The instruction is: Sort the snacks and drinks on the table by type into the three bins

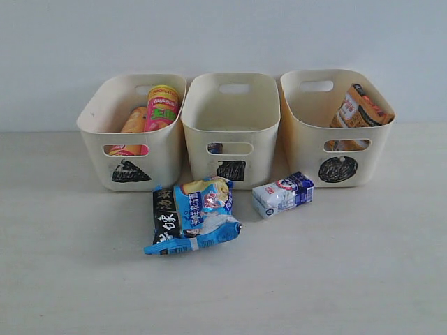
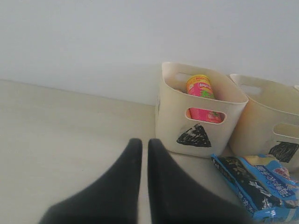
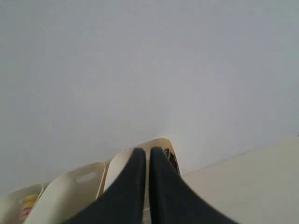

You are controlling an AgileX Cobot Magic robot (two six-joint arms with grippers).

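Blue-black bag (image 1: 190, 215) lies at the middle of the table (image 1: 70, 279), with the white-blue carton (image 1: 282, 195) beside it. Toward the far edge, the triangle bin (image 1: 98, 150) holds a yellow cylinder (image 1: 134, 120) and a pink cylinder (image 1: 162, 106). Square bin (image 1: 230, 112): contents unclear. The circle bin (image 1: 307, 146) holds an orange-brown bag (image 1: 357, 108). Left gripper (image 2: 141, 144) and right gripper (image 3: 145, 154) are clenched and empty.

left claw (image 2: 145, 148), black jaws pressed together with only a thin slit between, holding nothing, right claw (image 3: 146, 154), black jaws likewise closed tight and empty
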